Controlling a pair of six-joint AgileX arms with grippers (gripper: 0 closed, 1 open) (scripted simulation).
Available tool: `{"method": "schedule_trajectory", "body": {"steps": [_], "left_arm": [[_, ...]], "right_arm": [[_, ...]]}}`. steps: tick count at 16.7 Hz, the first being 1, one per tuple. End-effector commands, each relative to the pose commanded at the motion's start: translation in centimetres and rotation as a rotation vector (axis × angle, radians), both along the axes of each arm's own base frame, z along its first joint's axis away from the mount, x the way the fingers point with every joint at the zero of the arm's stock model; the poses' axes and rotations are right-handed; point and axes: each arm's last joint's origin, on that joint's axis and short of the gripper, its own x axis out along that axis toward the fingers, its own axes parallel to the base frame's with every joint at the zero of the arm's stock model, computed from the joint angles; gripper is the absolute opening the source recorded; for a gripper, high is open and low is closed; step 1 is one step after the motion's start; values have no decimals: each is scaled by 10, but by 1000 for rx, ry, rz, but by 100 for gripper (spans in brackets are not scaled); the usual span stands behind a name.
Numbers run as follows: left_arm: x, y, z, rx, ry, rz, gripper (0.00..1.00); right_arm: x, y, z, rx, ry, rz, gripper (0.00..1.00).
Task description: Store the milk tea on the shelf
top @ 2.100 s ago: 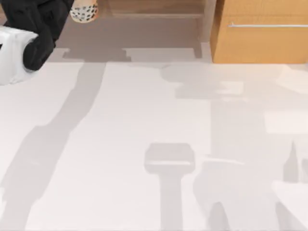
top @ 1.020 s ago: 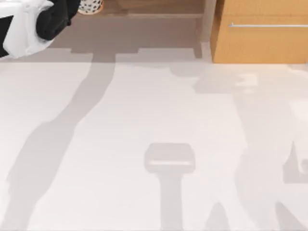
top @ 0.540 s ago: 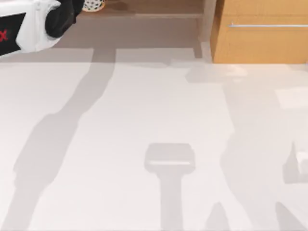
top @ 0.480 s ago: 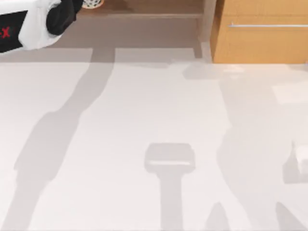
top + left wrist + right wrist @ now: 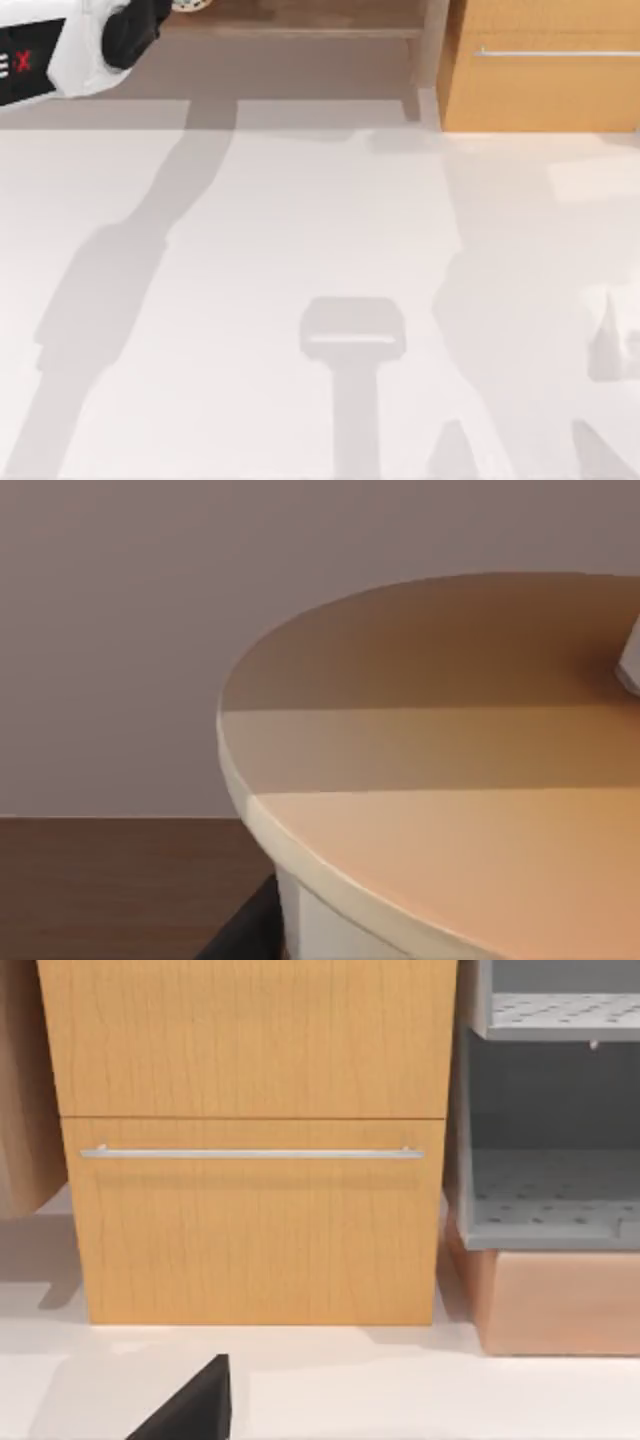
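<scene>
- One milk tea (image 5: 190, 5) cup is held by the left gripper, at the left end of the one shelf (image 5: 310, 17)
- Left arm (image 5: 70, 45) holding the cup
- One cabinet (image 5: 540, 75) right of the shelf; one silver handle (image 5: 555, 52)

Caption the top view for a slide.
Left arm at the shelf with the milk tea, beside the closed cabinet.
</scene>
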Motion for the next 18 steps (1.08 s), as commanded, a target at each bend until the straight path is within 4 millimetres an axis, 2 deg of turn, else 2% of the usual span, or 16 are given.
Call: {"method": "schedule_trajectory", "body": {"steps": [12, 18], "left_arm": [[0, 0, 0, 0, 0, 0, 98], [0, 0, 0, 0, 0, 0, 100]], "right_arm": [[0, 0, 0, 0, 0, 0, 100], [0, 0, 0, 0, 0, 0, 100]]}}
